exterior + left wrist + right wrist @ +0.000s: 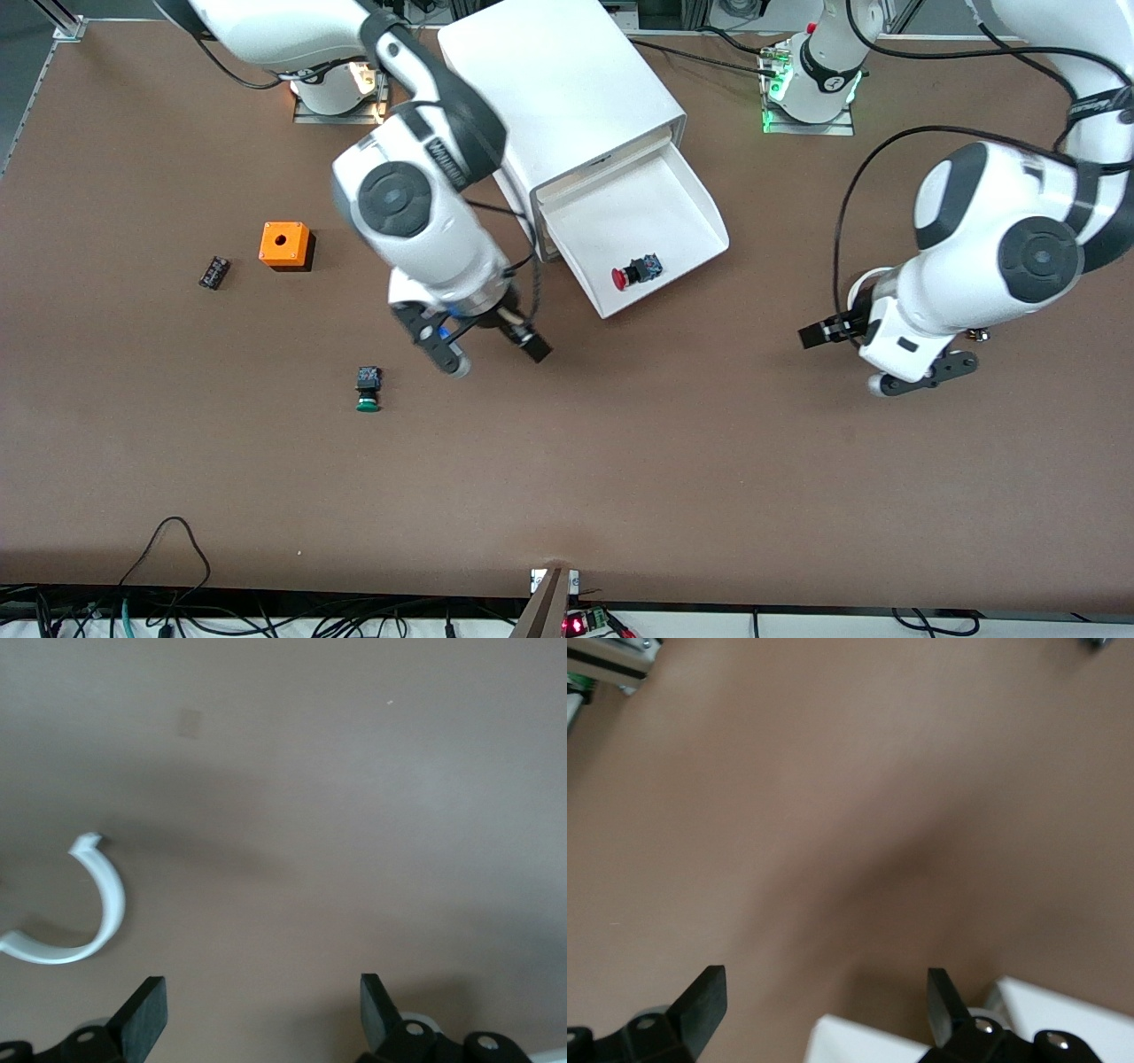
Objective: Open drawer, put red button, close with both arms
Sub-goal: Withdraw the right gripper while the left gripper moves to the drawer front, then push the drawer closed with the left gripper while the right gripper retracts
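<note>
- While my right black two-finger gripper [483, 341] hangs over bare brown tabletop [620, 478], its fingers [700, 1001] stand spread wide with nothing between them.
- Just toward the left arm's end of the table from that gripper, the middle white tray-like drawer [682, 208] is pulled out of the large white box cabinet [558, 89]; my right wrist view catches a white edge of the drawer [1063, 1010] close under the fingers.
- On the drawer's floor, near its front lip, lies the small red-capped push-button with a black blocky body [636, 271], tipped on its side, cap pointing toward my right gripper.
- Toward the right arm's end from that gripper, and a little nearer the front camera, a like button with a green cap [368, 390] lies on the table.
- Farther that way sit an orange box with a round hole in its top [284, 245] and a small dark block [213, 272], well apart from the gripper.
- My left black two-finger gripper [873, 354] hovers over the table toward the left arm's end, well apart from the drawer, its fingers [146, 1014] likewise spread and empty.
- Beside that gripper, on the tabletop, lies a curved white strip [93, 912].
</note>
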You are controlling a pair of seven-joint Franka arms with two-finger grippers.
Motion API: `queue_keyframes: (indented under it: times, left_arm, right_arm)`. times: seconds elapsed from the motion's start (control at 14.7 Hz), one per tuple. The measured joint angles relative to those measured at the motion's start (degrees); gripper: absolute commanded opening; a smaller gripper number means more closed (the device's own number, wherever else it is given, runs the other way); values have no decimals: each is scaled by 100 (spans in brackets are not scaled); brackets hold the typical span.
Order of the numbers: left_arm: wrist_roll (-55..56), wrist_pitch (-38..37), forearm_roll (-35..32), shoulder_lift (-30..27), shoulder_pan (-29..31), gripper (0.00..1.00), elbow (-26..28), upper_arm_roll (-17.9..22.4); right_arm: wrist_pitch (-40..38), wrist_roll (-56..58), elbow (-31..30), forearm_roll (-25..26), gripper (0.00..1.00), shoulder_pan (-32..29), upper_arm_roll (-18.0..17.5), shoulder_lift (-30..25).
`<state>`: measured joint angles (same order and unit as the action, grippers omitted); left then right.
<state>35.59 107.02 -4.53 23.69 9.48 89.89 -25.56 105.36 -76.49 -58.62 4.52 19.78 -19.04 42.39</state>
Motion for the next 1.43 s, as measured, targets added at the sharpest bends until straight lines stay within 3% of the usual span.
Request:
queue_keyframes:
  times: [0.61, 1.09, 1.43]
  left_arm:
    - [1822, 2607, -1, 24, -571, 96, 1734, -394]
    - [2294, 2802, -1, 96, -961, 98, 2124, -406]
    - [2507, 2799, -1, 140, -1143, 99, 2312, -561]
  right_arm:
    - [-305, 3465, -971, -17, 100, -1410, -3, -86]
    - [-334, 5327, -1884, -17, 100, -2404, -6, -667]
    - [-364, 6381, -2584, -14, 100, -2809, 103, -1532]
